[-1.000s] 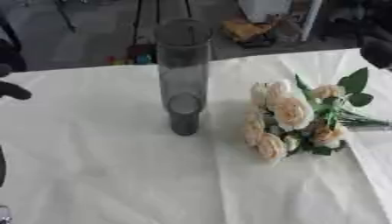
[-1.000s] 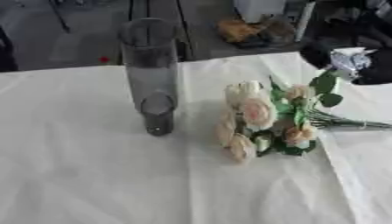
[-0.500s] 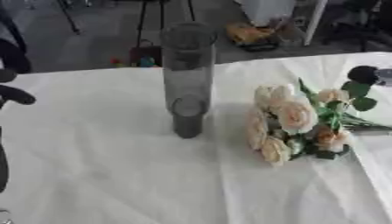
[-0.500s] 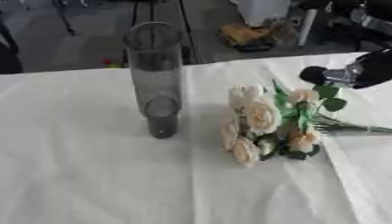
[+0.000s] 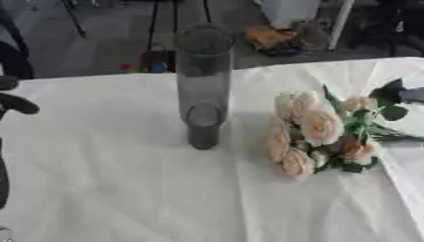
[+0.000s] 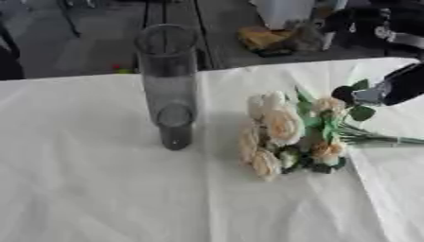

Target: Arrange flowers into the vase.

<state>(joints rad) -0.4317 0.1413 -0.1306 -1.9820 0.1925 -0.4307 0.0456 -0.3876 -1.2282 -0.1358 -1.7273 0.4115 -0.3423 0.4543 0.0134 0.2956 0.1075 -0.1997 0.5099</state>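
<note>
A tall, dark, transparent glass cylinder vase (image 5: pixel 202 90) is seen standing upright on a white tablecloth (image 5: pixel 116 189). To its right, apart from it, a bunch of pale peach roses with green leaves (image 5: pixel 319 133) is laid flat. Dark fingers of the right hand (image 5: pixel 396 93) are seen at the right edge, near the leaves. Dark parts of the left hand (image 5: pixel 15 101) are seen at the left edge.

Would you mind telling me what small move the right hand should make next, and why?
Probably lower the right hand a little further onto the stems and close its fingers around them. The bouquet lies flat on the table, beside the upright vase, which holds no flowers yet. The hand hovers just above the leaves, not visibly holding anything, so a grasp comes first.
</note>
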